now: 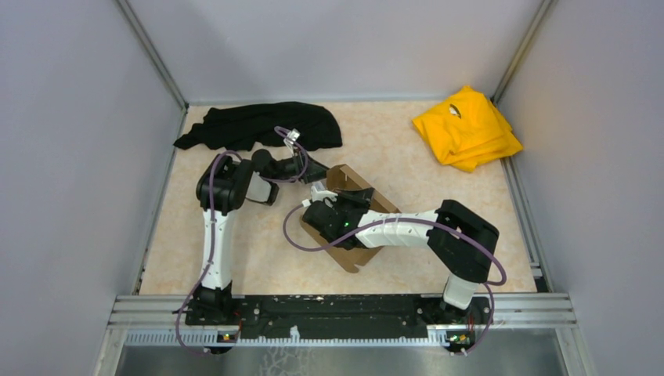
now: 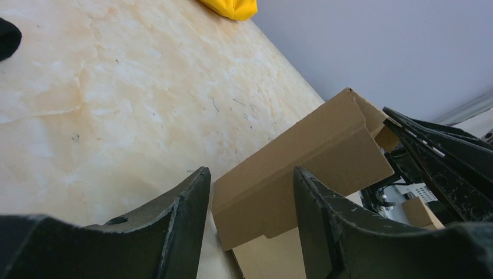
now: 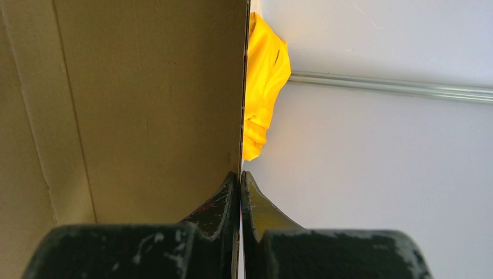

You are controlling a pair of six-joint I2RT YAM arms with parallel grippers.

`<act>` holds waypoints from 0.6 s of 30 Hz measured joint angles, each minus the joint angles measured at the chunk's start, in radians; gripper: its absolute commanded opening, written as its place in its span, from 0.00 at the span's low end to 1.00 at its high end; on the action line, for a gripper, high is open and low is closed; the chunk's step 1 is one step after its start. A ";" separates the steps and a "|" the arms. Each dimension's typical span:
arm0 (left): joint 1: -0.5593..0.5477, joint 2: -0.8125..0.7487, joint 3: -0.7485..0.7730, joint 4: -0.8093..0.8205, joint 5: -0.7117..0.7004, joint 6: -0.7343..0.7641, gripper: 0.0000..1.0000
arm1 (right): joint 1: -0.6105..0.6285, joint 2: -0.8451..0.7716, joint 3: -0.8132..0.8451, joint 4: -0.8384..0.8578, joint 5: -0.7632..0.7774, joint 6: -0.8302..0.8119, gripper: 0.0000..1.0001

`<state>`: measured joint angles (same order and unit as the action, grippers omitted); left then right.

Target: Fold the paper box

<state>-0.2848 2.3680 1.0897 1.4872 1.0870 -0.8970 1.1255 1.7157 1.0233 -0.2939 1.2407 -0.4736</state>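
At the middle of the table (image 1: pixel 407 157) lies the paper box (image 1: pixel 356 252), plain brown cardboard, only partly formed. Its base is flat on the pale marbled surface, and 1 flap stands up at the far side, towards the black cloth (image 1: pixel 258 125). Most of the box's inside is hidden in the overhead view by the right arm's wrist, which reaches in from the right and lies across it. What does show of the inside, in the right wrist view, is bare cardboard with 2 crease lines running along it.

The right gripper (image 3: pixel 240 185) is pinched tight on the thin edge of an upright cardboard panel. The 2 fingers are pressed together with the sheet's edge running straight up from between them.

The left gripper (image 2: pixel 251 180) is partly open at the far left side of the box. From its wrist camera, a raised, folded-over wall of the box sits between and just beyond the 2 dark fingers (image 2: pixel 180 221). Whether either finger touches the cardboard cannot be told.

A folded yellow cloth (image 1: pixel 467 127) lies in the far right corner, well apart from the box. The black cloth lies along the far wall, just behind the left arm. Neither cloth touches the box.
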 measured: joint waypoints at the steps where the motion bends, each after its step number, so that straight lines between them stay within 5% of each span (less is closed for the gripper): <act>1: 0.000 0.000 -0.006 0.007 0.001 -0.003 0.61 | 0.000 0.000 0.001 -0.005 -0.001 0.005 0.00; 18: 0.006 0.000 -0.095 0.052 0.006 -0.051 0.63 | 0.000 0.000 0.007 -0.071 -0.005 0.080 0.00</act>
<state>-0.2790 2.3680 0.9947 1.5394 1.0927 -0.9482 1.1252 1.7157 1.0306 -0.3649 1.2362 -0.3935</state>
